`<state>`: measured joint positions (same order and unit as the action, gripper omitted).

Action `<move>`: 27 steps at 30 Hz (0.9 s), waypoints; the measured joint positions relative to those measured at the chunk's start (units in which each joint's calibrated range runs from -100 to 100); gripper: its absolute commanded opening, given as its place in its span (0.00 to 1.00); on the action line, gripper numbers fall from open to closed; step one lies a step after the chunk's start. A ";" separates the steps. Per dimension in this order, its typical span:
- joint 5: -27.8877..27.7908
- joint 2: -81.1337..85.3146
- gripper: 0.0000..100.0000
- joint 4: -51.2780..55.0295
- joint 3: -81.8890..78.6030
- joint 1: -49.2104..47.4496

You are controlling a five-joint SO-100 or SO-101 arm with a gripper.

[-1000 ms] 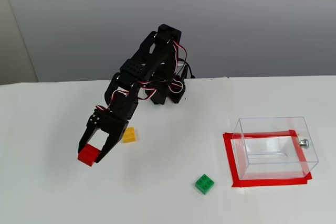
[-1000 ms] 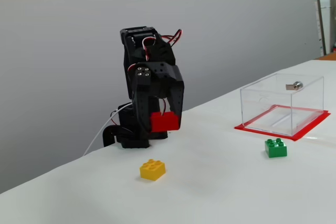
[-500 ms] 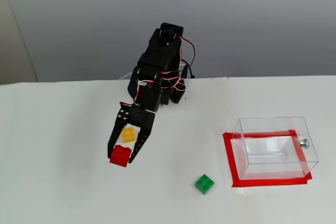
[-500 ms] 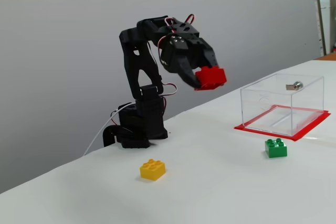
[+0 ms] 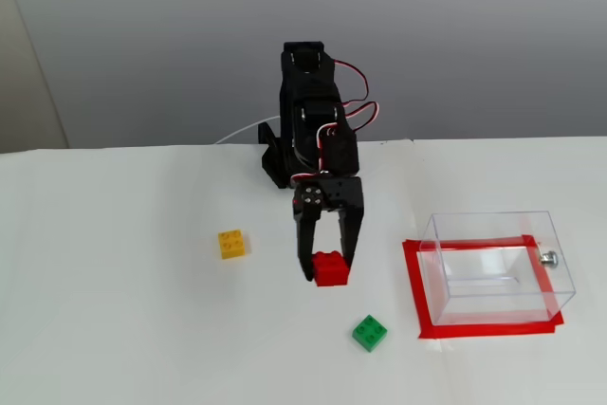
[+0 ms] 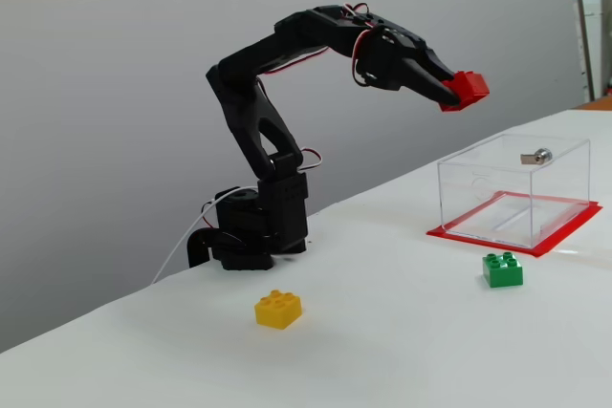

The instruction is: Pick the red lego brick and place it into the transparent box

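1. Fixed view from above: your gripper (image 5: pixel 330 270) is squeezed tight on the red lego brick (image 5: pixel 330 269), up off the table
2. You see the transparent box (image 5: pixel 493 267) off to its right, so go that way

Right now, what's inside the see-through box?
Nothing. The transparent box looks empty; only the red tape outline shows beneath it. The gripper holds the red lego brick in the air.
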<state>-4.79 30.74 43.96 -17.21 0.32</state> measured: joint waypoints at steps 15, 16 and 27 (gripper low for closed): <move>0.29 0.00 0.09 6.26 2.21 -21.05; 0.73 0.00 0.09 6.26 2.21 -22.22; 5.67 -4.82 0.09 6.26 3.35 -35.15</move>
<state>0.88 25.92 50.21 -13.86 -34.83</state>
